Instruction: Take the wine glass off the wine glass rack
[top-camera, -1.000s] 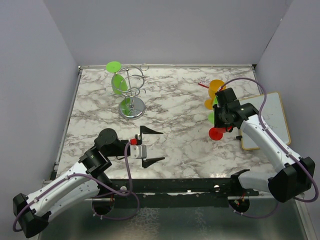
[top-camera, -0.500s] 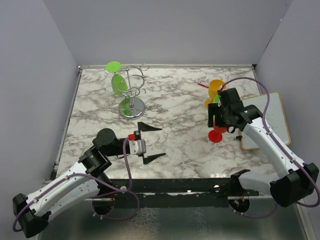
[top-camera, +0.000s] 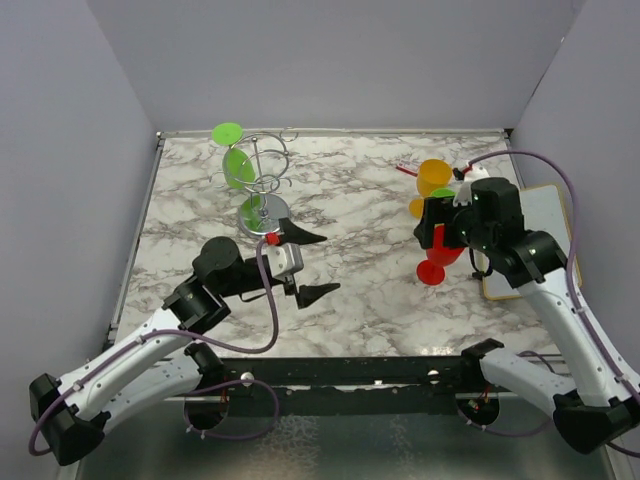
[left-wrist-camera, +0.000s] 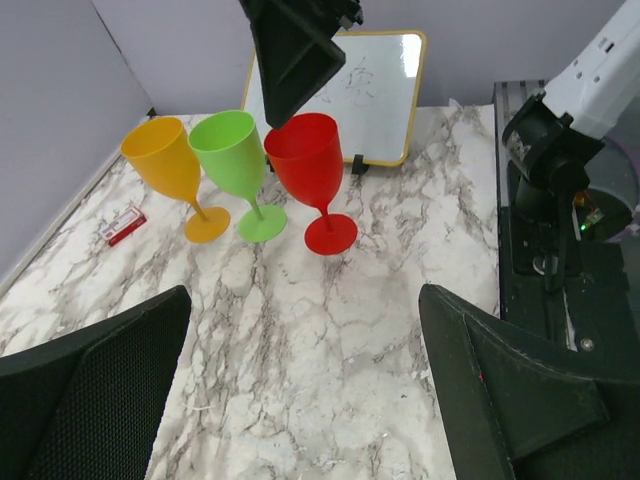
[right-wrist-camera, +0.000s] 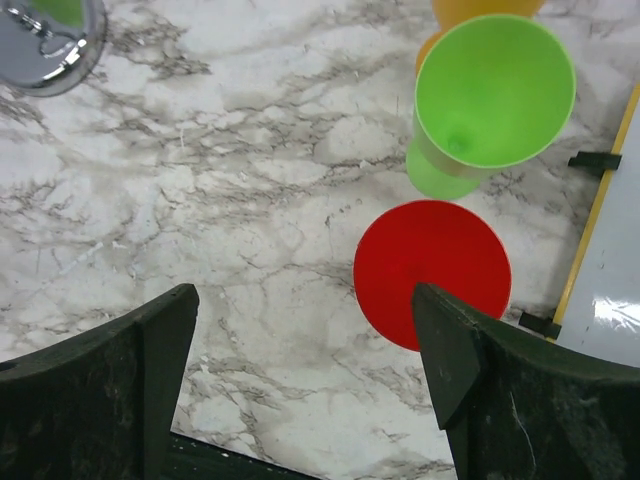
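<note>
Marble tabletop (top-camera: 370, 300) runs out from the arm bases at the near edge. Closest in, on the left half, the left gripper (top-camera: 327, 264) hangs over bare marble with its jaws spread wide and nothing between them; its fingers (left-wrist-camera: 95, 390) frame the lower corners of the left wrist view, which looks across the table to three goblets. Its wrist sits just in front of the rack's round base. Further out on the right, the right gripper (top-camera: 440, 232) is poised over the red goblet (top-camera: 436, 264), jaws parted and gripping nothing; in its own wrist view the red goblet (right-wrist-camera: 432, 272) stands upright on the marble between the two fingers, close against the right-hand one, and whether it touches that finger cannot be told. Just behind stands the green goblet (right-wrist-camera: 495, 92), then the orange goblet (top-camera: 434, 176), all three in a tight row. A whiteboard (top-camera: 545, 235) stands propped up at the right edge beside them, and a small red-and-white item (left-wrist-camera: 122, 227) lies near the orange goblet. At the far left stands the wine glass rack (top-camera: 263, 214), upright, and the green wine glass (top-camera: 238, 167) hangs from its looped arms, foot uppermost and tilted, well apart from both grippers.
</note>
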